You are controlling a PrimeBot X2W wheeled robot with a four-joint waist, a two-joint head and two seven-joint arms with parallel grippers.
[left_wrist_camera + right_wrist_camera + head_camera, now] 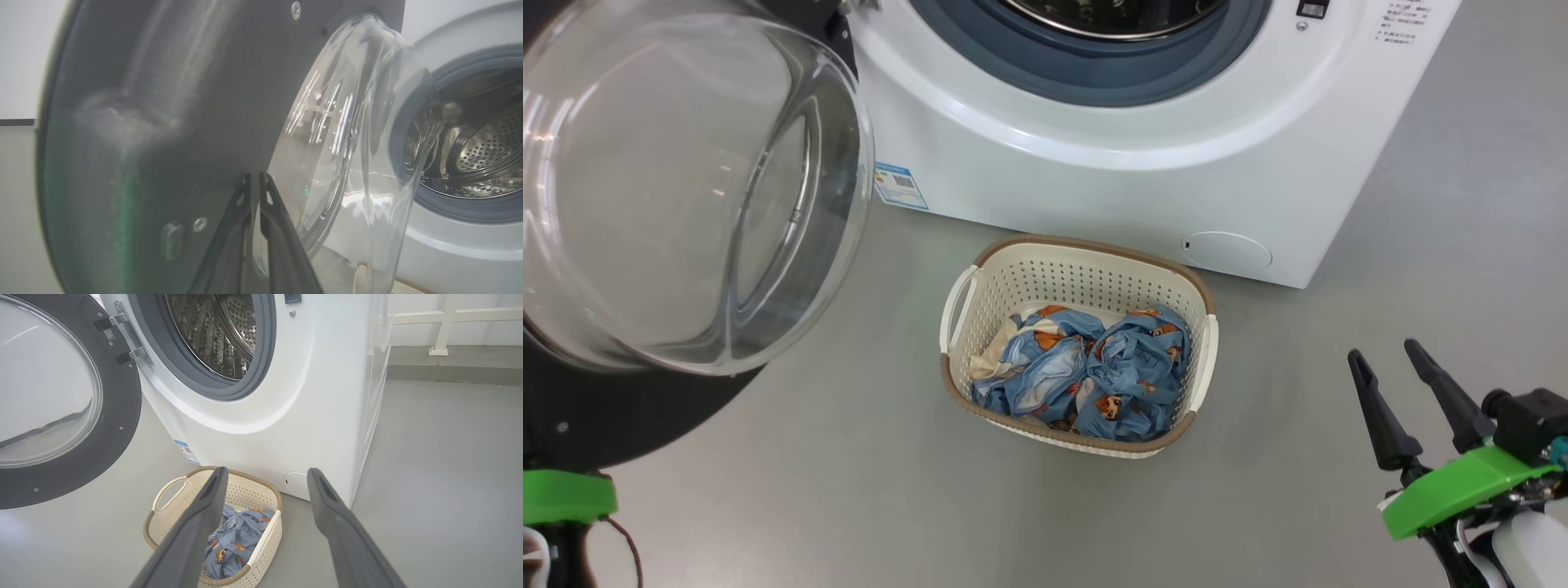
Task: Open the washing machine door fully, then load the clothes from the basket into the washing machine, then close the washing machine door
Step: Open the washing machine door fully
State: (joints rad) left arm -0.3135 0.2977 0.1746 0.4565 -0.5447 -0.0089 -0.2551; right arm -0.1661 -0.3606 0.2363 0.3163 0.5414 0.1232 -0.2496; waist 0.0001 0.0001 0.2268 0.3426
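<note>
Door: the washing machine door stands swung well out from the washing machine, and the steel drum is uncovered.
Left pincer: your left pincer has its fingers pressed together with nothing between them. The tips are right at the door's dark inner ring, beside the glass dome; contact looks likely but is not certain.
Right pincer: your right pincer is spread wide and empty, above the floor to the right of the basket, well apart from it.
Clothes: the clothes lie bunched in the bottom of the basket, which sits on the floor just in front of the washer, below the drum mouth.
Step in hand: I judge you are at the end of opening the door; nothing is loaded yet.
Next move: take the left pincer off the door, then bring the wide right pincer over the basket and down onto the bundle, gathering enough fabric to lift it whole.
Watch for: the basket rim catching a finger, and trailing cloth snagging on the grey gasket.
</note>
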